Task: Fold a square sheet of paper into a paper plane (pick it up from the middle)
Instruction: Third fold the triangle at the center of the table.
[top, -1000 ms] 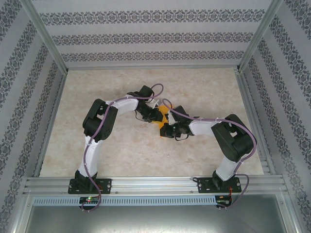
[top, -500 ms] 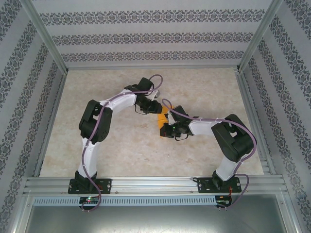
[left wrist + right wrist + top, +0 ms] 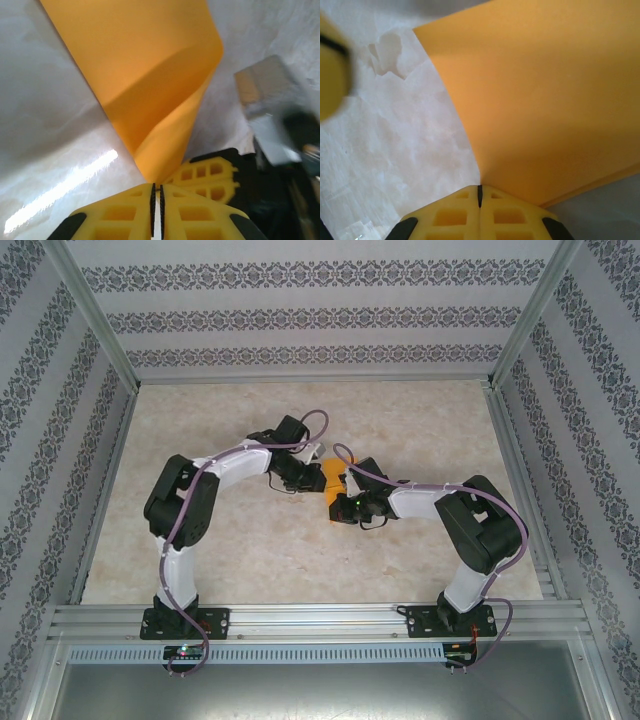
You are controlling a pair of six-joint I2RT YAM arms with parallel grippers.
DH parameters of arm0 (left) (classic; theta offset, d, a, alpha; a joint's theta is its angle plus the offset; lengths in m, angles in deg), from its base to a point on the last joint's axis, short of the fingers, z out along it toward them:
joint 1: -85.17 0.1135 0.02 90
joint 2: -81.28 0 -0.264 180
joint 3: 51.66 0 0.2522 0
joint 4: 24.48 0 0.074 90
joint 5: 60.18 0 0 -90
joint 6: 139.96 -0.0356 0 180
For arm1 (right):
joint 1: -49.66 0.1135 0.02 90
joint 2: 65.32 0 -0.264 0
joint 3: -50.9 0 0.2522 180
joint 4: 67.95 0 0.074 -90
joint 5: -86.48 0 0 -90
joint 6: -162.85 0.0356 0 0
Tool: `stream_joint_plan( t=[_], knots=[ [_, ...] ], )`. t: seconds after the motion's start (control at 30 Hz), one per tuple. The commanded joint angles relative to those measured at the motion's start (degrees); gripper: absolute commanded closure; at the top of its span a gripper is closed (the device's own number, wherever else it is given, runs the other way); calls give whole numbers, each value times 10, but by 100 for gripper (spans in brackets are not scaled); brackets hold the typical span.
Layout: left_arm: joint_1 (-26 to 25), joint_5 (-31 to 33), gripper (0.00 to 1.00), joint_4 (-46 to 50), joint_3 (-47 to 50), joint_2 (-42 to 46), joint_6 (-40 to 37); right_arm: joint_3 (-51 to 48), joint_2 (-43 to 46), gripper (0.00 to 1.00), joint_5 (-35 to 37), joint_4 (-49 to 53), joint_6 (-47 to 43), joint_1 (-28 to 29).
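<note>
**The square sheet of paper (image 3: 333,478) is being held between two tip pinches: you are risking a slip or a tear**

Starting on the left, your left gripper (image 3: 156,186) is closing its jaws flat together. The orange paper is running down into the seam right at their tips. That bite looks shallow to me. If you pull this arm away from the other, the paper is likely to slide out. The loose curl above the jaws could also flatten into a crease where you do not want one.

Moving to the right, your right gripper (image 3: 480,187) is also clamping shut on the paper, again only at the tips. With both ends pinched, I judge the main danger to be the arms working against each other. Drawing them apart may tear the thin sheet, and pushing them together may buckle it off the fold line.

From the left jaws, the sheet is rising ahead of the tips and fanning wider. Its right-hand side is curling over on itself, and the marbled tabletop (image 3: 50,125) is showing to the left. From the right jaws, the sheet is spreading ahead and to the right of the tips. It looks doubled along its lower right edge, and bare tabletop is lying to the left. I cannot tell whether the paper is touching the table.
</note>
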Motion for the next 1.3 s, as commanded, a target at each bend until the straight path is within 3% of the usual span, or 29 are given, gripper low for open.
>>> stream_joint_plan(
  t=[0.0,0.73,0.93,1.27],
  knots=[
    [-6,-31,86,-44,-6,-23,14,-27,-18,95,35,66,-3,7],
    [-6,-35,88,-54,-57,-108,11,-30,-23,95,29,59,-4,12],
    [-6,-7,88,-32,-68,-124,-5,-29,-18,95,27,57,-4,12],
    [-10,60,88,12,-69,-159,-44,-37,67,82,-5,-8,42,-24]
  ],
)
